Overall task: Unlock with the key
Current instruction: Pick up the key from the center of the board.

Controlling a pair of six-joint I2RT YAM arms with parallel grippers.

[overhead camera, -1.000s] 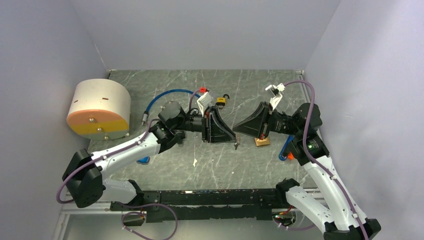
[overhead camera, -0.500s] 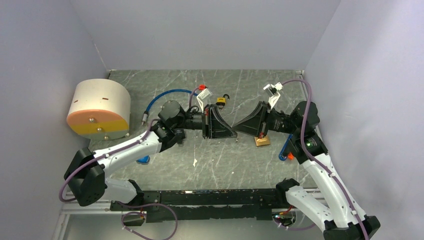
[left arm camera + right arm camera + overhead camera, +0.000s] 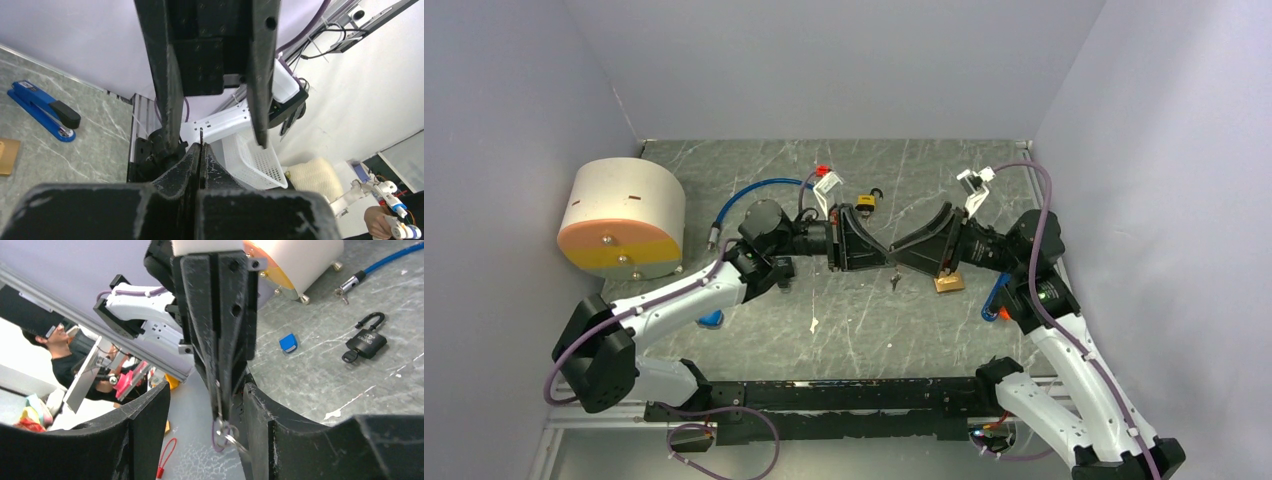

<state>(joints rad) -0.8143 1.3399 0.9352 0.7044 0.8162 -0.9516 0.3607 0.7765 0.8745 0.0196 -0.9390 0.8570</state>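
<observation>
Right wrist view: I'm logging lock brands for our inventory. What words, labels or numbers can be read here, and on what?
Padlock: a white logo above one white word on its black body, too blurred to read with certainty.
Nothing else in any view carries legible text.

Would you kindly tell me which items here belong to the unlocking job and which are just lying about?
Job: small metal key in shut left end effector; black padlock.
Lying about: blue stapler; blue cable; cream-and-yellow round drum.
</observation>
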